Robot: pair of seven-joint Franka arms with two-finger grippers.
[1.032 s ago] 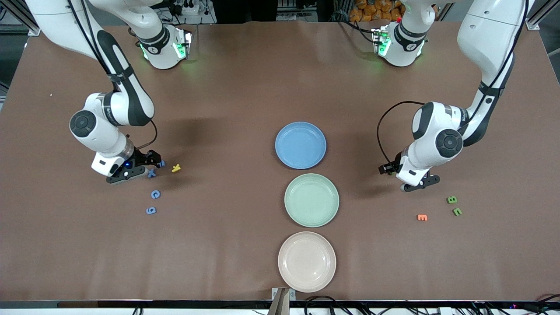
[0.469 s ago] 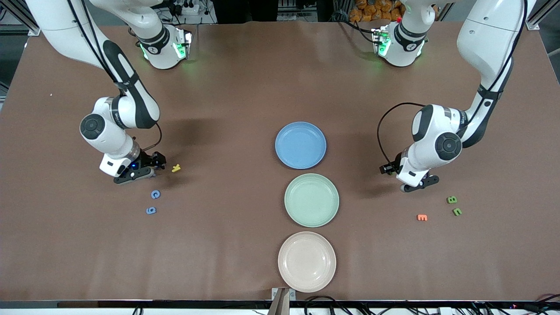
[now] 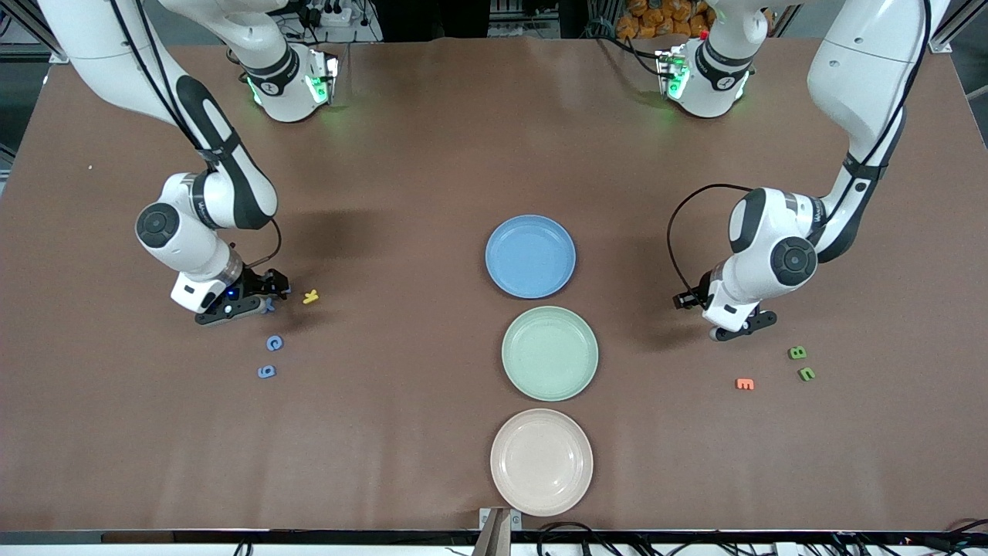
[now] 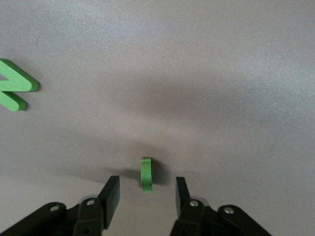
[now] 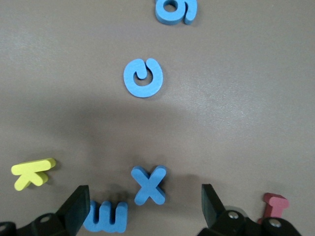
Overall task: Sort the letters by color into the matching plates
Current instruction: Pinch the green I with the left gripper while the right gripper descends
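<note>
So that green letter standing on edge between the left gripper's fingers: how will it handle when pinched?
The green letter stands on its thin edge, so a nudge from one of the fingers would probably tip it. It looks thick and foam-like: likely light, slightly squashy, not slippery.

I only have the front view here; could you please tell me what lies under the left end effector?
Observer: A green letter stands on its edge between the fingers of the left end effector, which are apart and not touching it.
Operator: Thank you. And what is under the other one?
Observer: A blue X lies flat between the open fingers of the right end effector, with another blue letter beside it.
Operator: Is anything else hidden there?
Observer: A dark red letter sits close by one finger.
</note>
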